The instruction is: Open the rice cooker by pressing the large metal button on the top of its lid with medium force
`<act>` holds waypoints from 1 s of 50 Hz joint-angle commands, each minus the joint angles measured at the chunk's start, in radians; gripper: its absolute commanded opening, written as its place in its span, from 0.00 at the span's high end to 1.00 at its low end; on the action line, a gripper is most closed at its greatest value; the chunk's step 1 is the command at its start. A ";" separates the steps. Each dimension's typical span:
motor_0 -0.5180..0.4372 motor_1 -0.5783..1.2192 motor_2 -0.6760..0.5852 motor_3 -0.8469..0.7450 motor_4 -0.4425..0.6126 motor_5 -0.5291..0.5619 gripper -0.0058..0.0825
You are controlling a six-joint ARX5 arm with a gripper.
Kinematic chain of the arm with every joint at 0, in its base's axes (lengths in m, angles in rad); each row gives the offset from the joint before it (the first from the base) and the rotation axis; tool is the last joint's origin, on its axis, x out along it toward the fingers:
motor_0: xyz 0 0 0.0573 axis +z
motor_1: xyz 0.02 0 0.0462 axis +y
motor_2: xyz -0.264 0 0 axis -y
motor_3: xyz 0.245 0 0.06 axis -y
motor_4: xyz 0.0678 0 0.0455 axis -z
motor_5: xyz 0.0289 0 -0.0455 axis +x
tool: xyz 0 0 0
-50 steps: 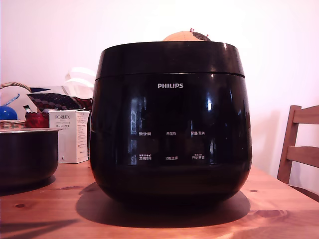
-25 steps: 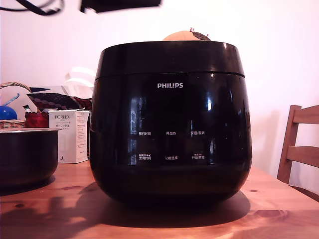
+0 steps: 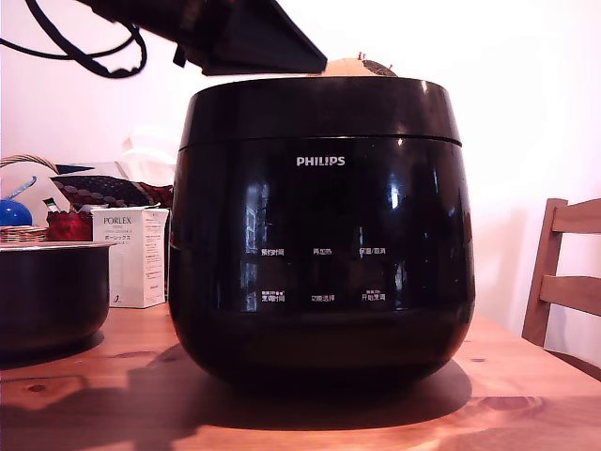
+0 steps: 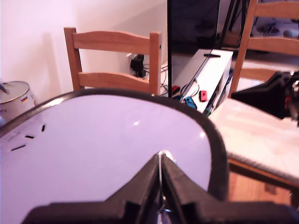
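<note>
A glossy black Philips rice cooker (image 3: 319, 235) stands at the centre of a wooden table (image 3: 526, 395), its front panel of small white Chinese labels facing the exterior camera and its lid (image 3: 319, 108) seated down on the body. The robot's gripper (image 3: 249, 38) hangs in the air just above the lid's edge toward the exterior view's left, a dark wedge with black cables (image 3: 84, 52) looping behind it. Seen from the wrist, the two black fingers (image 4: 140, 186) lie pressed together with only a thin seam between them, holding nothing, their tip over the lid's shiny top surface (image 4: 107, 149), which glares pale in the light; a few small dark slots (image 4: 29, 137) mark that surface near one edge. To the exterior view's left of the cooker sit a dark metal pot (image 3: 52, 291) with a steel rim, a white carton (image 3: 131, 254) printed "PORLEX" and a wicker basket (image 3: 23, 197) of oddments. A wooden chair (image 3: 563, 272) stands at the exterior view's right edge, and a second wooden chair (image 4: 114, 60) shows beyond the cooker in the wrist view.
</note>
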 commanded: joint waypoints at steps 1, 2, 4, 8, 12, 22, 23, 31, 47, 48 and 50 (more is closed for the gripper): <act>-0.008 0.029 0.003 0.012 -0.007 0.014 0.96; -0.009 0.034 0.003 0.011 -0.011 0.020 0.96; -0.010 0.047 0.003 0.007 -0.024 0.021 0.96; -0.011 0.071 0.003 -0.009 -0.038 0.037 0.96; -0.018 0.092 0.003 -0.041 -0.040 0.040 0.96; -0.040 0.114 0.003 -0.123 -0.085 0.094 0.96; -0.041 0.114 0.003 -0.129 -0.085 0.107 0.96; -0.040 0.113 0.003 -0.181 -0.108 0.110 0.96; -0.024 0.114 0.003 -0.280 -0.146 0.110 0.96; -0.022 0.114 0.003 -0.285 -0.146 0.110 0.96; -0.019 0.114 0.003 -0.294 -0.146 0.110 0.96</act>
